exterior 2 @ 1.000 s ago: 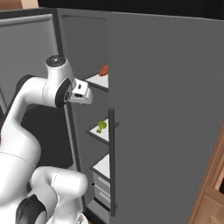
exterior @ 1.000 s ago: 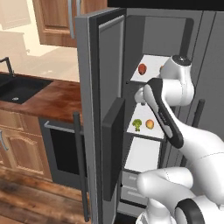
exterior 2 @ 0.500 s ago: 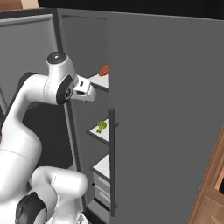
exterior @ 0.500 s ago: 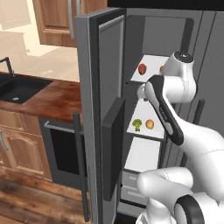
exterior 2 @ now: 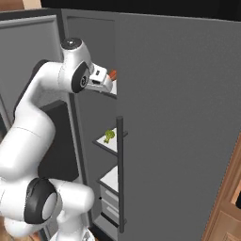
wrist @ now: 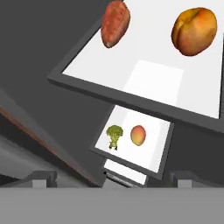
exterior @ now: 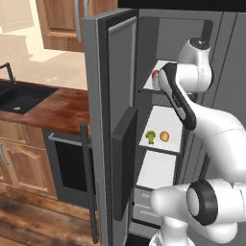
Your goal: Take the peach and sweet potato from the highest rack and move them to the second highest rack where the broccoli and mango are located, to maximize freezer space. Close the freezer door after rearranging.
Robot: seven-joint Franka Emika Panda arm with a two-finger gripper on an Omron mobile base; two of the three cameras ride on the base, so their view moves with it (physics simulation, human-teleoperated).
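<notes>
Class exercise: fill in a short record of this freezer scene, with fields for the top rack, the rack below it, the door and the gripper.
top rack: sweet potato and peach, lying apart
second rack: broccoli beside mango, not touching
freezer door: open
gripper: open, empty, at the front of the top rack
task state: nothing moved down yet
</notes>
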